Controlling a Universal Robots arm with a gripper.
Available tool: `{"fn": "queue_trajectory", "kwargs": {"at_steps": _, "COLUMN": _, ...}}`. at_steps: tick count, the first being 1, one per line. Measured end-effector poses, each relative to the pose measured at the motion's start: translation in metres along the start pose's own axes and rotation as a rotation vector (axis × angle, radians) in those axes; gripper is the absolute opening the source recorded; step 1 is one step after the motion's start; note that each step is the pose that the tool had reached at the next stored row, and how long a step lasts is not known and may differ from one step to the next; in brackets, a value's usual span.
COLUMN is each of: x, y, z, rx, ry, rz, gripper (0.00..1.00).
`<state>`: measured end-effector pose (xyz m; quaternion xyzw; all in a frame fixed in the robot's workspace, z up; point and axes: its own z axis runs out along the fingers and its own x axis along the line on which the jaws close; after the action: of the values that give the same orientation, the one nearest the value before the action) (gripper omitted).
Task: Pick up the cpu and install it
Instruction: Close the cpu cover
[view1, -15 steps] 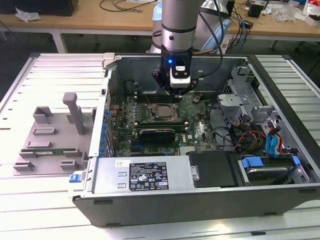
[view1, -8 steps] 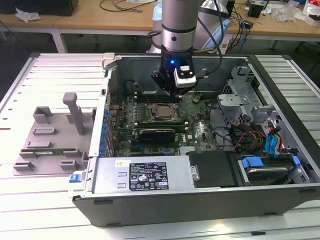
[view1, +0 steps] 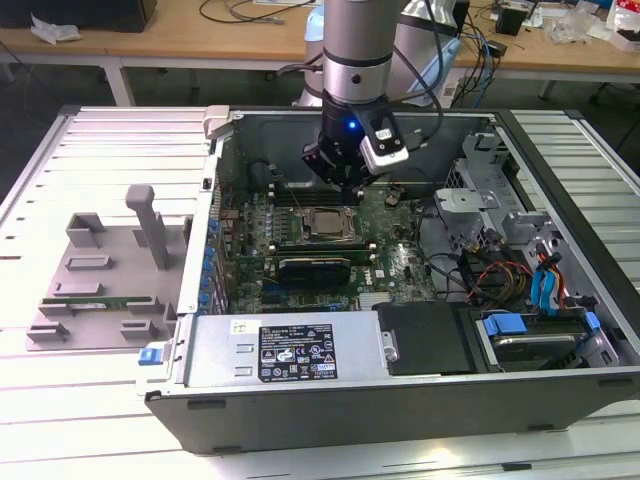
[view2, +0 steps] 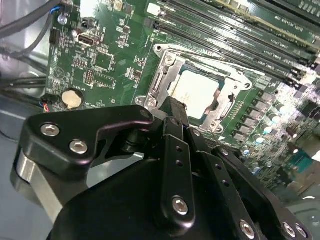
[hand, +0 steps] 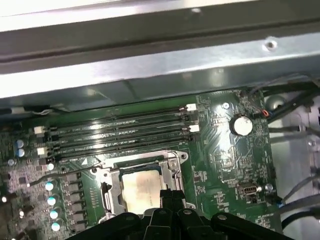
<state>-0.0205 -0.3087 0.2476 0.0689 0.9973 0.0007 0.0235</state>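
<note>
Over the motherboard inside the open computer case, my end effector hangs just above the socket frame. In the first wrist view its fingertips look pressed together with nothing between them (so I read it as closed and empty). The cpu lies flat in the socket frame, silver top up, ringed by the metal bracket. The fingertips overlap its near edge in that view, but I cannot tell whether they touch it. Black memory slots run just beside the socket, and a coin cell sits further off. On the desk, at the exterior view's left of the case, rests a grey tray.
</note>
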Motion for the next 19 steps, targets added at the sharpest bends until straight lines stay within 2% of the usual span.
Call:
{"fn": "queue_trajectory", "kwargs": {"at_steps": 3, "x": 0.0000, "y": 0.0000, "z": 0.0001, "rx": -0.0022, "ry": 0.0002, "rz": -0.047, "gripper": 0.11}}
{"fn": "queue_trajectory", "kwargs": {"at_steps": 4, "x": 0.0000, "y": 0.0000, "z": 0.0003, "rx": -0.0033, "ry": 0.0003, "rz": -0.078, "gripper": 0.11}}
{"fn": "queue_trajectory", "kwargs": {"at_steps": 7, "x": 0.0003, "y": -0.0001, "z": 0.0008, "rx": -0.0015, "ry": 0.0001, "rz": -0.135, "gripper": 0.11}}
{"fn": "queue_trajectory", "kwargs": {"at_steps": 11, "x": 0.0030, "y": -0.0028, "z": 0.0028, "rx": -0.0026, "ry": 0.0002, "rz": -0.161, "gripper": 0.11}}
{"fn": "queue_trajectory", "kwargs": {"at_steps": 17, "x": 0.0169, "y": -0.0056, "z": 0.0061, "rx": -0.0034, "ry": 0.0002, "rz": -0.179, "gripper": 0.11}}
{"fn": "queue_trajectory", "kwargs": {"at_steps": 19, "x": 0.0188, "y": -0.0059, "z": 0.0066, "rx": -0.0034, "ry": 0.0003, "rz": -0.182, "gripper": 0.11}}
